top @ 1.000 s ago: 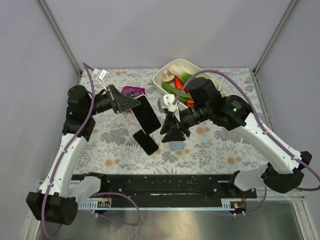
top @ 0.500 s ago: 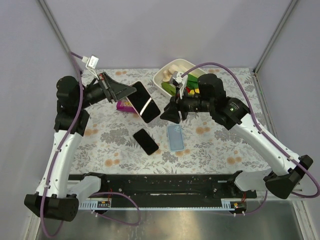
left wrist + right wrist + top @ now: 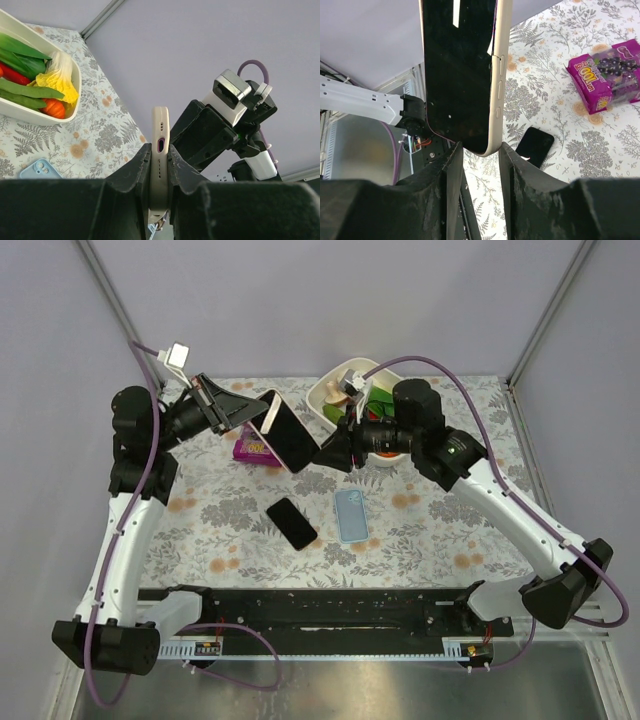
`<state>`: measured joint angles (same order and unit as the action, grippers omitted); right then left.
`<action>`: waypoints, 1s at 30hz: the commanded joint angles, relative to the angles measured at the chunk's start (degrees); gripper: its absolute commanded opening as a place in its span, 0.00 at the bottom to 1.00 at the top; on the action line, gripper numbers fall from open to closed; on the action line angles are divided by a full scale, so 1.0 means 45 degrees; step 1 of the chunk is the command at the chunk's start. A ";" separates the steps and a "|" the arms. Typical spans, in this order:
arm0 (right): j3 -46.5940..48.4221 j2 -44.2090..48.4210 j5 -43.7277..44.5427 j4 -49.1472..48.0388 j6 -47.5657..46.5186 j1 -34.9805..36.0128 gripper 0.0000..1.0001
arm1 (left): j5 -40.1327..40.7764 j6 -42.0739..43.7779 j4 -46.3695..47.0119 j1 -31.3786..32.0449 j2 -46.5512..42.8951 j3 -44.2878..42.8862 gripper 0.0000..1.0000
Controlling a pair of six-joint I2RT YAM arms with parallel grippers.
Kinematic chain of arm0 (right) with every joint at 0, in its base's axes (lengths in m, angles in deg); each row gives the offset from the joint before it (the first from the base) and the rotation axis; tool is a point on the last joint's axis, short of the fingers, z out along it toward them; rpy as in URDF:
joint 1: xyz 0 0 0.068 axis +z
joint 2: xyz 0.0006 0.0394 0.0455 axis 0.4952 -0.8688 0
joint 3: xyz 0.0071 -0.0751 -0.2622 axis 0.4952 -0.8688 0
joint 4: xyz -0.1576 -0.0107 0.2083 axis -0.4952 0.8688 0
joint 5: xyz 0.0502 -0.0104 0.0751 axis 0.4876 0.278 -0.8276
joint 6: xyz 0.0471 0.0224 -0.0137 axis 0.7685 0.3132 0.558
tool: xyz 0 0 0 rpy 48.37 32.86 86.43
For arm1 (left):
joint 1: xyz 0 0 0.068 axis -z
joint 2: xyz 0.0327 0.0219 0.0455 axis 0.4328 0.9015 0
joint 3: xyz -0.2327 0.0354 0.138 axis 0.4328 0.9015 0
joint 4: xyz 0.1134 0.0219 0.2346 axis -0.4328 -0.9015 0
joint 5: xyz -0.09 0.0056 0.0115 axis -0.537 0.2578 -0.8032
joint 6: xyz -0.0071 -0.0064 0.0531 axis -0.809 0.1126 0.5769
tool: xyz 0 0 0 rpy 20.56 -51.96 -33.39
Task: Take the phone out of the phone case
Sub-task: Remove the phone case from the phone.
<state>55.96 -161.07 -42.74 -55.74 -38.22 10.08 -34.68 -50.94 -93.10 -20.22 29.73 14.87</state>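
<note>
Since a second ago both arms have risen. The left hand (image 3: 262,416) has carried the phone (image 3: 287,434), already in the air, a little higher, and the right hand (image 3: 331,452) has left the light blue phone-shaped piece (image 3: 349,515) and come up to the phone's lower end.

From above, the phone hangs in the air over the far left part of the counter, tilted, with its dark screen facing the right arm and a pale case around it. The left hand pinches its upper edge. The right hand sits at the opposite end. Below, a black phone (image 3: 292,523) and the light blue piece lie flat near the middle of the counter, close together but apart. A purple snack pack (image 3: 250,448) lies toward the far left corner. A white bowl (image 3: 322,398) of vegetables stands at the far edge.

The left wrist view shows the phone edge-on, with its charging port visible. The two fingers (image 3: 134,170) are pressed tight against its front and back.

In the right wrist view the phone's rounded end sits between the two fingers (image 3: 451,175), which stand apart on either side of it. Whether they are pinching it cannot be told. The pale case rim with its side buttons runs along the right edge of the screen.
</note>
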 commanded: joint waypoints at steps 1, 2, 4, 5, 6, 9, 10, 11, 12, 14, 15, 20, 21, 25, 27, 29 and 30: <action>0.0013 -0.0089 -0.1164 -0.0724 0.0043 -0.0263 0.42 | -0.0167 -0.1648 0.2538 -0.0035 -0.0370 0.0219 0.00; -0.0026 -0.0089 -0.1202 -0.0880 0.0141 -0.0283 0.42 | -0.0322 -0.2018 0.3083 -0.0016 -0.0428 0.0511 0.00; -0.0182 -0.0090 -0.1358 -0.1095 0.0298 -0.0341 0.43 | -0.0441 -0.2624 0.4080 -0.0016 -0.0525 0.0961 0.00; -0.0299 -0.0089 -0.1475 -0.1290 0.0356 -0.0361 0.42 | -0.0480 -0.2801 0.4355 -0.0016 -0.0545 0.1157 0.00; -0.0416 -0.0070 -0.1669 -0.1504 0.0473 -0.0438 0.42 | -0.0461 -0.2899 0.4667 -0.0016 -0.0623 0.1333 0.00; -0.0982 0.0125 -0.2430 -0.2246 0.0941 -0.0634 0.42 | -0.0441 -0.3075 0.5176 -0.0074 -0.0702 0.1685 0.00; -0.1177 0.0164 -0.2704 -0.2539 0.1117 -0.0692 0.42 | -0.0383 -0.3095 0.5236 -0.0132 -0.0702 0.1763 0.00; -0.1411 0.0261 -0.2977 -0.2812 0.1235 -0.0712 0.42 | -0.0402 -0.3115 0.5314 -0.0133 -0.0702 0.1803 0.00; -0.1665 0.0340 -0.3173 -0.3163 0.1313 -0.0732 0.42 | -0.0402 -0.3289 0.5566 -0.0171 -0.0663 0.1861 0.00; -0.2134 0.0535 -0.3506 -0.3672 0.1411 -0.0790 0.42 | -0.0421 -0.3641 0.6133 -0.0250 -0.0663 0.2018 0.00; -0.2271 0.0613 -0.3701 -0.3829 0.1373 -0.0829 0.42 | -0.0422 -0.3681 0.6154 -0.0250 -0.0682 0.2057 0.00; -0.2448 0.0673 -0.4172 -0.4200 0.1392 -0.1005 0.42 | -0.0519 -0.3292 0.5882 -0.0250 -0.0897 0.2154 0.00; -0.2506 0.0673 -0.4191 -0.4414 0.1508 -0.1005 0.42 | -0.0519 -0.3291 0.5881 -0.0250 -0.0955 0.2252 0.00; -0.3228 0.0536 -0.4677 -0.6773 0.2951 -0.1005 0.43 | -0.0500 -0.3544 0.6563 -0.0269 -0.1073 0.2701 0.00; -0.3716 0.0400 -0.5010 -0.8236 0.4159 -0.1005 0.44 | -0.0325 -0.3603 0.6702 -0.0250 -0.1112 0.2838 0.00; -0.4087 0.0302 -0.4836 -0.9586 0.5391 -0.1005 0.44 | -0.0071 -0.4011 0.7165 -0.0289 -0.1170 0.3129 0.00; -0.4205 0.0205 -0.4816 -1.0192 0.5821 -0.1005 0.44 | 0.0085 -0.4478 0.7712 -0.0289 -0.1151 0.3402 0.00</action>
<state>38.91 -159.78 -62.74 -85.80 -22.90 5.87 -36.78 -65.43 -68.71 -21.16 26.17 28.16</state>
